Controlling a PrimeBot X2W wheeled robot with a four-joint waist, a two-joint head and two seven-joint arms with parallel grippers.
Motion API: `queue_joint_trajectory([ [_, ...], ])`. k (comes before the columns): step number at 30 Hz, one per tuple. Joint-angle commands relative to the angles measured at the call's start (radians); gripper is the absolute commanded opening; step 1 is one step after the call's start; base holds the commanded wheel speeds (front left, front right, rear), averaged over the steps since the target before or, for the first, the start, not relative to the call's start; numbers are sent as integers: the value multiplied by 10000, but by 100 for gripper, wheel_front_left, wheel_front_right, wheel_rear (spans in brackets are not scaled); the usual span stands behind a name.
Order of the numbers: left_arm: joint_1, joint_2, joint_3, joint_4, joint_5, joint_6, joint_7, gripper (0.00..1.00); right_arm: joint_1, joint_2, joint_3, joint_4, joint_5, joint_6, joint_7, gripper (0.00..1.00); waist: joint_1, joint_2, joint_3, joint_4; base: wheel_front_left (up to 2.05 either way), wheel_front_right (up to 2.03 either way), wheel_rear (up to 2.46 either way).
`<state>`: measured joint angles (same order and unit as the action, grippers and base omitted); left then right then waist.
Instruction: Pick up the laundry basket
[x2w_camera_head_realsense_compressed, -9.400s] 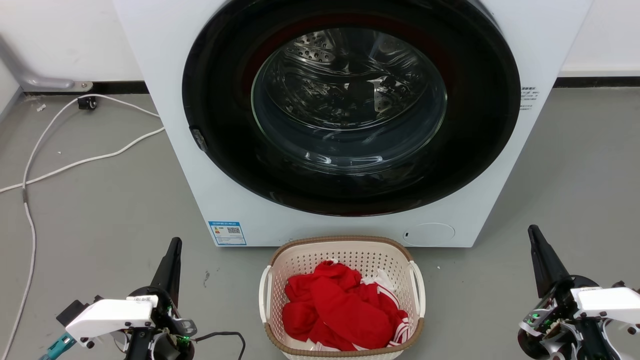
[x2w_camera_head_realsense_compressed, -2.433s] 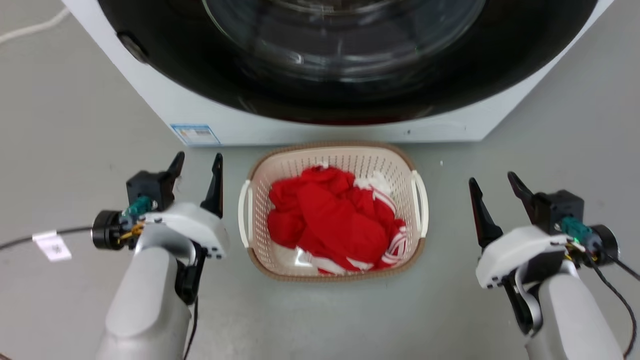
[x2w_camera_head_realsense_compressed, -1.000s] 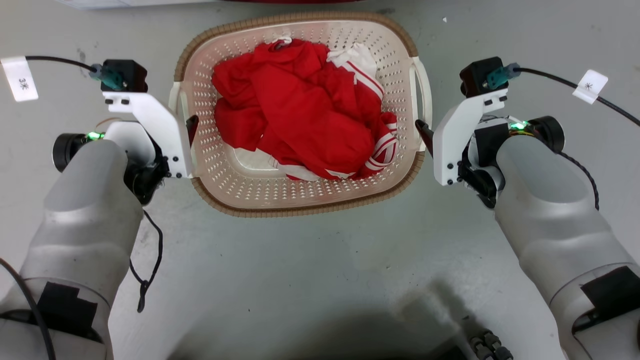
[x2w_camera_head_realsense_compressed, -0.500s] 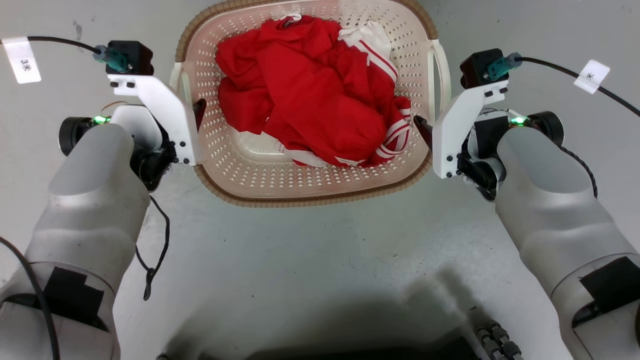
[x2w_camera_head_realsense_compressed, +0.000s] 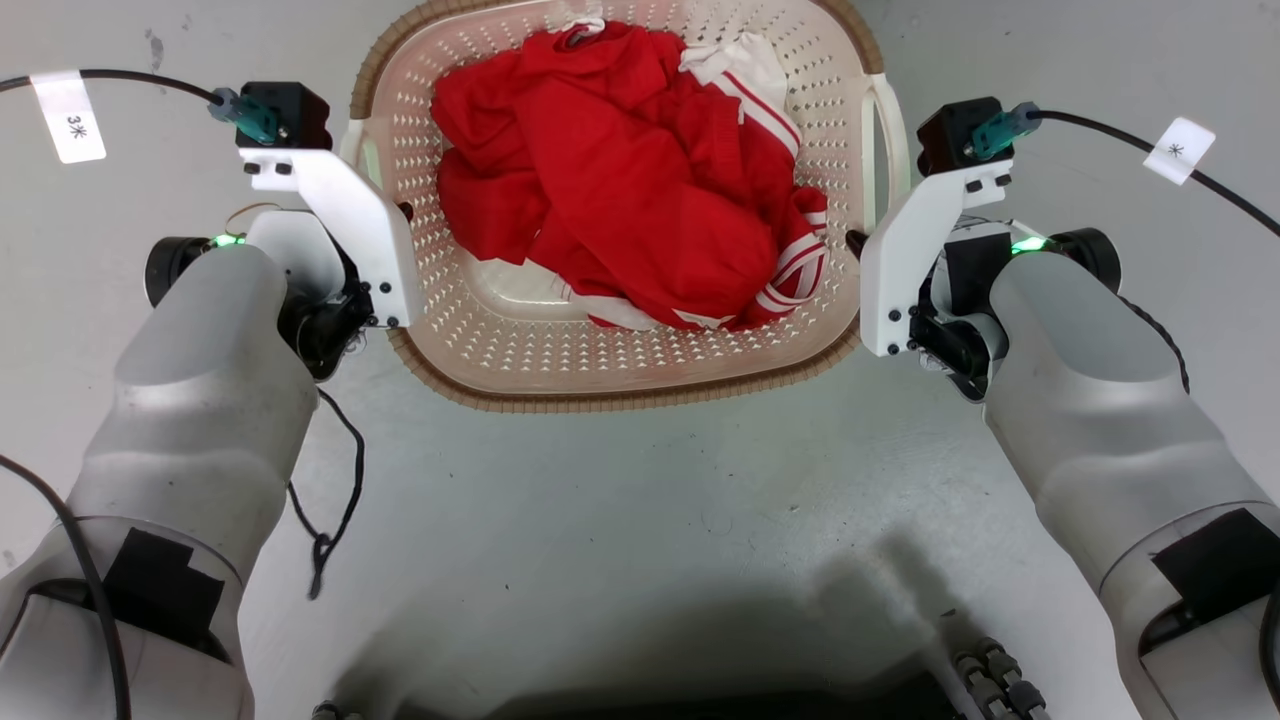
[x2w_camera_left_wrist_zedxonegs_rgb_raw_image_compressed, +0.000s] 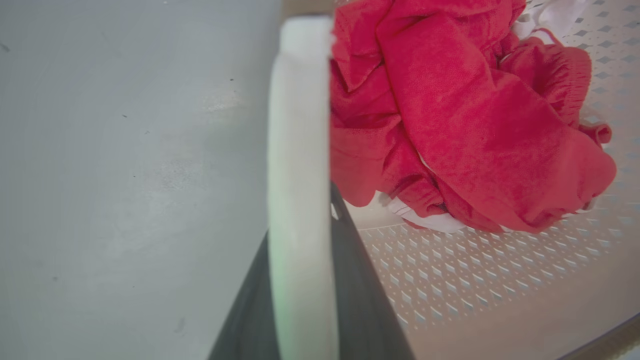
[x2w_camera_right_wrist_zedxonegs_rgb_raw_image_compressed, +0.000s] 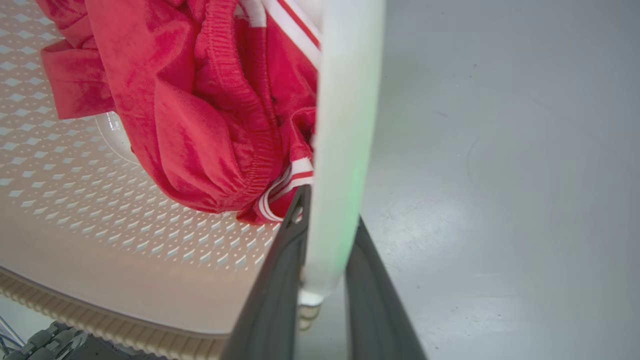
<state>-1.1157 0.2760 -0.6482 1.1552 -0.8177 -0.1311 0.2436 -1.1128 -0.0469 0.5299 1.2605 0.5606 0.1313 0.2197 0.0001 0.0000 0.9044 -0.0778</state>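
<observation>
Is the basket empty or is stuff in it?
Not empty. The laundry basket holds a crumpled pile of red clothes, though part of its holey floor shows bare.

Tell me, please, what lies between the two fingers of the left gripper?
The white side handle of the laundry basket lies there, with one dark finger on each side; the left wrist view shows this.

Clothes (x2w_camera_head_realsense_compressed: 620, 180) in laundry basket (x2w_camera_head_realsense_compressed: 620, 398), between left claw (x2w_camera_head_realsense_compressed: 403, 212) and right claw (x2w_camera_head_realsense_compressed: 855, 240)

head view straight down, wrist views close at laundry basket (x2w_camera_head_realsense_compressed: 620, 398) sides, all sharing red clothes (x2w_camera_head_realsense_compressed: 620, 180)
</observation>
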Motion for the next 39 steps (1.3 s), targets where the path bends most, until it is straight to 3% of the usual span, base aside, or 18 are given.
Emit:
queue_joint_trajectory([
  [1,-107,121,-80,30,-40,9,-6,0,-148,-61,74,38,21,-10,-21,0,-1,0,-28,-3,0,0,0],
  [8,95,24,-376,210,-457,9,390,0,91,-61,351,126,406,-9,285,0,-1,0,-431,-11,0,0,0],
  [22,821,-191,-643,549,-1542,6,2334,0,564,-42,970,162,1392,-7,2229,0,-1,0,-2271,-95,0,0,0],
  [39,2260,-512,-900,873,-2242,6,2897,0,2086,-27,1694,260,2352,-6,3954,0,-1,0,-5759,-24,0,0,0],
])
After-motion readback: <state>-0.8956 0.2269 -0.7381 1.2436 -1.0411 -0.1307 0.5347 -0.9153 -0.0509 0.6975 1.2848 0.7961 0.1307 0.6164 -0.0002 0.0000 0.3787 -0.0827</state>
